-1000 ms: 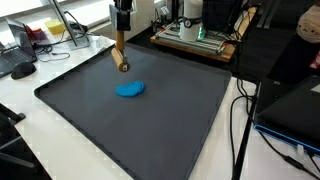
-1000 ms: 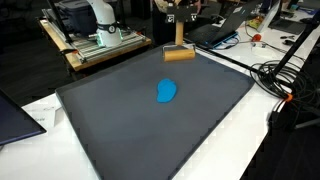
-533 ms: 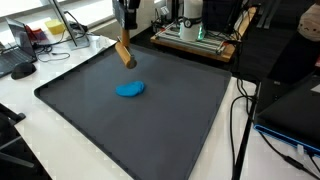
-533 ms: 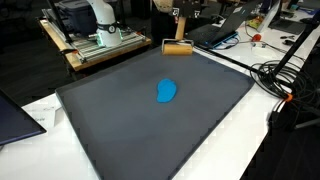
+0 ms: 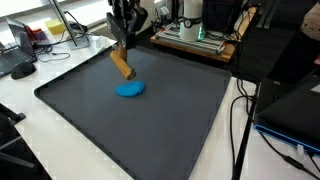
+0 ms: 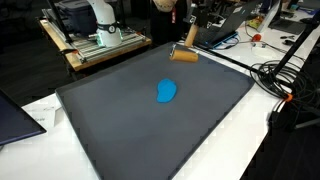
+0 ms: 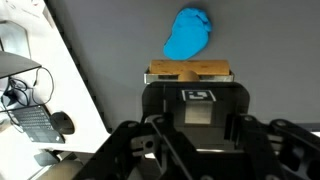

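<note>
My gripper (image 5: 123, 44) (image 6: 190, 36) is shut on a wooden roller (image 5: 122, 66) (image 6: 184, 55), which hangs tilted just above the far part of the dark grey mat (image 5: 180, 120) (image 6: 130, 130). A blue lump (image 5: 130, 89) (image 6: 167, 92) lies on the mat, a short way in front of the roller and apart from it. The wrist view shows the wooden roller (image 7: 190, 72) crosswise between my fingers, at the gripper (image 7: 190, 82), with the blue lump (image 7: 189, 33) just beyond it.
A wooden board carrying a white machine (image 5: 195, 38) (image 6: 100, 38) stands behind the mat. Black cables (image 5: 245, 120) (image 6: 290, 85) run along one side of the white table (image 5: 40, 125). A keyboard and mouse (image 5: 22, 68) and a laptop (image 6: 15, 118) lie nearby.
The gripper has tilted and shifted sideways over the mat's far edge. The wooden roller has swung with it, coming slightly lower and nearer the blue lump.
</note>
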### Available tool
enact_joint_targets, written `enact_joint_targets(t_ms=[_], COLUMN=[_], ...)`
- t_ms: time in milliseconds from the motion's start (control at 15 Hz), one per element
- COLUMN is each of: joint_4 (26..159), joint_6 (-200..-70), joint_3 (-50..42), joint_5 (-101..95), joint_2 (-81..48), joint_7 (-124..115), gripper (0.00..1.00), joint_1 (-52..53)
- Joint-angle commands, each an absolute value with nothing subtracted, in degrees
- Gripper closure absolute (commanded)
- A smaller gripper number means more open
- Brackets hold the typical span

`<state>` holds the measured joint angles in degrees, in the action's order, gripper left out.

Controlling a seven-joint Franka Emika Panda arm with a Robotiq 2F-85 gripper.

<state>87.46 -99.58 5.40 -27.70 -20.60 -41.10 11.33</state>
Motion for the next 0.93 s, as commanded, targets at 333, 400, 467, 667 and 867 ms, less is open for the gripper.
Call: enact_joint_targets(t_ms=[333, 400, 467, 667, 867], joint_4=[69.4, 70.0, 70.2, 71.6, 73.1], joint_6=[-92.2, -93.5, -94.7, -95.0, -94.9], joint_3=[0.6, 1.0, 0.8, 0.5, 0.3], joint_5=[-33.4, -32.5, -32.3, -30.8, -32.8], joint_2=[-36.9, -37.1, -37.0, -37.1, -36.5], joint_7=[-35.2, -33.9, -33.7, -35.4, -34.2], gripper=[0.77, 0.77, 0.77, 0.52, 0.77], joint_1=[19.8, 19.9, 20.2, 20.7, 21.8])
